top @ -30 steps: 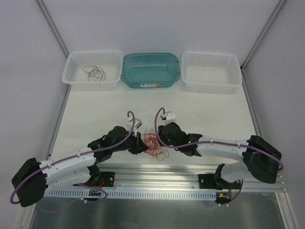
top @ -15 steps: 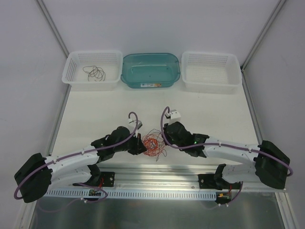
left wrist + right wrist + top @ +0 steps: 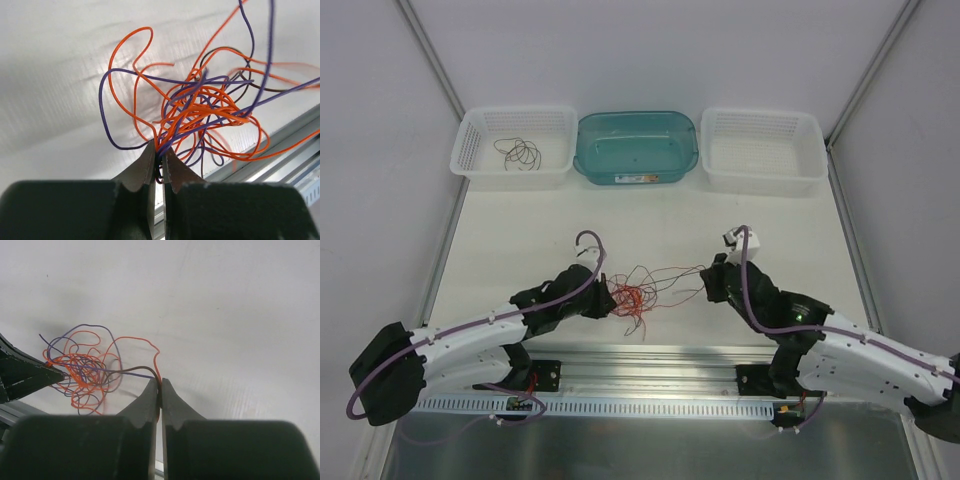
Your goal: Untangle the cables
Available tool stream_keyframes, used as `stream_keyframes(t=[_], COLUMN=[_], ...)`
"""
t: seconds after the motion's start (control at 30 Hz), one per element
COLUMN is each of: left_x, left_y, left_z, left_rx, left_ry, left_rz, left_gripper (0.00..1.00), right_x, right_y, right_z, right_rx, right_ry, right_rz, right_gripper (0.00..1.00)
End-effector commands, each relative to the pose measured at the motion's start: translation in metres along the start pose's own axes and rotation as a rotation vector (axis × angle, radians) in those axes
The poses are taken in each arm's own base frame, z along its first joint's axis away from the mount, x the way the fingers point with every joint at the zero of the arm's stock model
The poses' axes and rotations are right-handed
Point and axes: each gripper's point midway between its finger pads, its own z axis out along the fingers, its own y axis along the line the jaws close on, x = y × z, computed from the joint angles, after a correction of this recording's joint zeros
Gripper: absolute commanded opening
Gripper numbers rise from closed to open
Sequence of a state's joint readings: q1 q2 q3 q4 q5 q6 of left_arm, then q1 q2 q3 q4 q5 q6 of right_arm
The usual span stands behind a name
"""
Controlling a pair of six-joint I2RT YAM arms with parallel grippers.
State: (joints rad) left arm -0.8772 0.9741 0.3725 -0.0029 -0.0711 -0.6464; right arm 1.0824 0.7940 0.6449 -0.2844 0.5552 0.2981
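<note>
The cables (image 3: 638, 290) are thin orange, purple and dark wires in a loose tangle near the table's front edge. My left gripper (image 3: 613, 297) is shut on the tangle's left side; in the left wrist view the cables (image 3: 200, 107) fan out from the left gripper (image 3: 159, 150). My right gripper (image 3: 708, 282) is shut on a few strands pulled out to the right. In the right wrist view the right gripper (image 3: 160, 385) pinches orange, brown and purple strands, with the tangle of cables (image 3: 85, 370) at the left.
A white basket (image 3: 480, 165) at the back left holds a dark wire coil (image 3: 519, 153). A teal tub (image 3: 595, 165) stands in the middle and a second white basket (image 3: 800, 172) at the back right. A metal rail (image 3: 650, 358) runs along the table's front edge.
The right gripper has shut on strands and moved right, away from the tangle, drawing wires out between the two grippers. The left gripper has kept its hold on the tangle.
</note>
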Motion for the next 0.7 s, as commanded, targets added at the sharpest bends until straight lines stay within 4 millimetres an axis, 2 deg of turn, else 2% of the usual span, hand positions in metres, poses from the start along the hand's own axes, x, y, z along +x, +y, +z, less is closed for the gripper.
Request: stream_keyframes(t=[0.0,0.17,0.3,0.37,0.5,0.57,0.67], left_x=[0.004,-0.004,-0.015,-0.020,-0.030,-0.032,-0.028], left_y=[0.037,0.055,0.072,0.076,0.083,0.079,0.067], left_z=[-0.009,-0.019,-0.031,-0.035,-0.043,-0.043,-0.039], left_rx=[-0.185,-0.254,-0.304,-0.313,-0.321,-0.302,-0.244], left_ry=[-0.007,-0.060,-0.115,-0.136,-0.163,-0.159,-0.110], left_rz=[-0.028,-0.052,-0.097,-0.108,-0.121,-0.119,-0.102], left_gripper=[0.00,0.00,0.00,0.00,0.00,0.00,0.00], right_x=[-0.024,-0.038,-0.036,-0.030,-0.012,-0.002,0.018], right_y=[-0.052,-0.082,-0.090,-0.091,-0.084,-0.075,-0.057], right_z=[-0.027,-0.058,-0.068,-0.067,-0.053,-0.046,-0.028], right_rx=[0.192,0.260,0.269,0.277,0.285,0.263,0.230], right_ry=[-0.089,-0.145,-0.141,-0.119,-0.024,0.033,0.136], right_rz=[-0.010,0.047,0.062,0.052,-0.003,-0.023,-0.050], right_gripper=[0.03,0.05,0.07,0.08,0.09,0.11,0.19])
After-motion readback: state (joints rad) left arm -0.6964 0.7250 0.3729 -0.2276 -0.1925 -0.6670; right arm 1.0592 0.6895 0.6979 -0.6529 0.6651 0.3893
